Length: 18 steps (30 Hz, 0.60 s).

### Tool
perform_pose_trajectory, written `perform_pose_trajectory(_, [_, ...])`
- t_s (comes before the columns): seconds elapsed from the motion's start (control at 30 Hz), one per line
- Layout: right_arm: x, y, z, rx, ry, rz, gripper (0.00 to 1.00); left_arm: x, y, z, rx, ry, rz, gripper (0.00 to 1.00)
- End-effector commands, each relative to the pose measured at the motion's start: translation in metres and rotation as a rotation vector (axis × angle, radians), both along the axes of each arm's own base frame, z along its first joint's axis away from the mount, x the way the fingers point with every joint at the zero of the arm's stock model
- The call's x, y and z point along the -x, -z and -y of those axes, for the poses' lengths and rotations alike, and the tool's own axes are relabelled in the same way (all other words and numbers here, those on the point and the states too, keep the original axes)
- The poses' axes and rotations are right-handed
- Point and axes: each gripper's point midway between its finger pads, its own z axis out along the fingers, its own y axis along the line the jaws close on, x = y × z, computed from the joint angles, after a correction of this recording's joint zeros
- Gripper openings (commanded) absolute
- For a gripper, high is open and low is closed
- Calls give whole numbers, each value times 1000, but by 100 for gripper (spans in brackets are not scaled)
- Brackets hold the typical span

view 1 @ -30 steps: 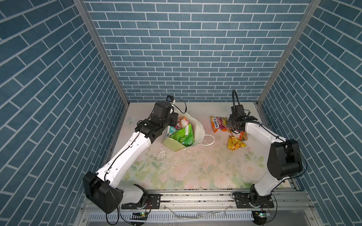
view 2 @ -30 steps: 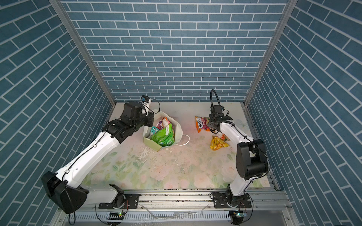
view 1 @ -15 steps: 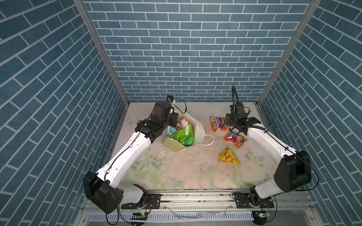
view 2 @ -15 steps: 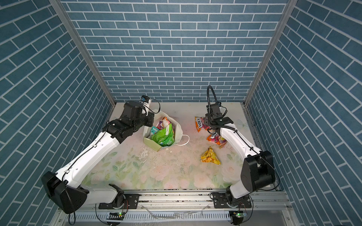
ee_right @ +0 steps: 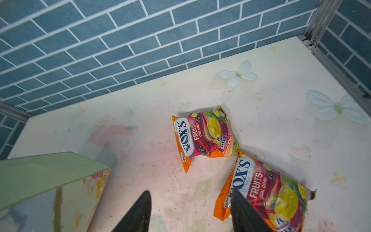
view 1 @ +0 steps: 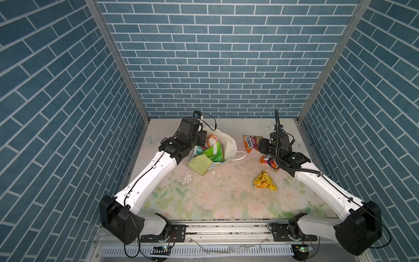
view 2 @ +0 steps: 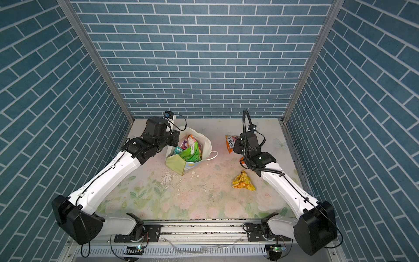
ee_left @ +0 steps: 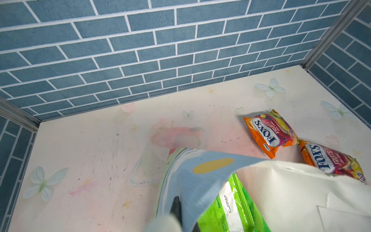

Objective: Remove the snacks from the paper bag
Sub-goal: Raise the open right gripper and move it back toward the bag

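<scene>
Beside the paper bag (view 1: 199,164), whose rim the left fingers (ee_left: 176,206) pinch, the right fingers (ee_right: 138,213) gape empty over a candy packet (ee_right: 267,192) on the table (ee_right: 271,112); next, they should reach into the bag for the green packet (view 1: 214,152).

Blue brick-patterned walls (view 1: 215,56) enclosed the space on three sides, joined by silvery metal corner posts (view 1: 119,61). The pale floor (view 1: 226,199) bore faded flowers, butterflies (ee_right: 237,74), scuffs and white flecks (view 1: 188,179) under even light.
</scene>
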Motion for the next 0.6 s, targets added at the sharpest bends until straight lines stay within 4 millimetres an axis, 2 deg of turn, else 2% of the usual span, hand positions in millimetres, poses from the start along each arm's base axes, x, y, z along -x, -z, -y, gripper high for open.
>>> perform_pose_trajectory(0.0, [4,-8,-5,-58,-21,55,72,-9,-20,-7,13,-49,60,0])
perform_pose_trajectory(0.23, [13,4,-1,-104,-27,120,99,-12,-19,-9,12,-74,53,0])
perform_pose_trajectory(0.57, [16,5,-13,-132,-138,146,99,-32,-28,-13,-19,-121,45,0])
